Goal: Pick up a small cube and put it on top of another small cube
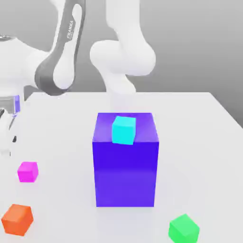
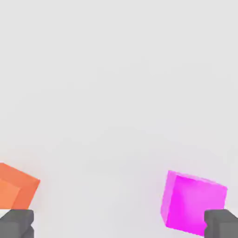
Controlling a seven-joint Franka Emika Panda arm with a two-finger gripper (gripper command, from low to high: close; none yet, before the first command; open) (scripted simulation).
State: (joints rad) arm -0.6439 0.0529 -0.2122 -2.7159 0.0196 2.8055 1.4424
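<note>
In the exterior view you see the small cube (image 1: pixel 28 172) on the table (image 1: pixel 199 123), at 9 o'clock from the big blue block (image 1: pixel 126 161) — cyan cube (image 1: pixel 124 130) on top. The hand view adds the gripper (image 2: pixel 119 223): fingertips (image 2: pixel 16 222) spread wide, holding nothing — the small cube (image 2: pixel 191 201) just inside one fingertip, the orange cube (image 2: pixel 16 190) by the other.

The small magenta-pink cube (image 1: pixel 28 172) (image 2: pixel 191 201) sits flat on the white table (image 1: pixel 199 142), untouched.

Exterior view faces the table (image 1: pixel 199 123) from above; hand view looks down close; both share magenta cube (image 1: pixel 28 172), orange cube (image 1: pixel 17 219)
</note>
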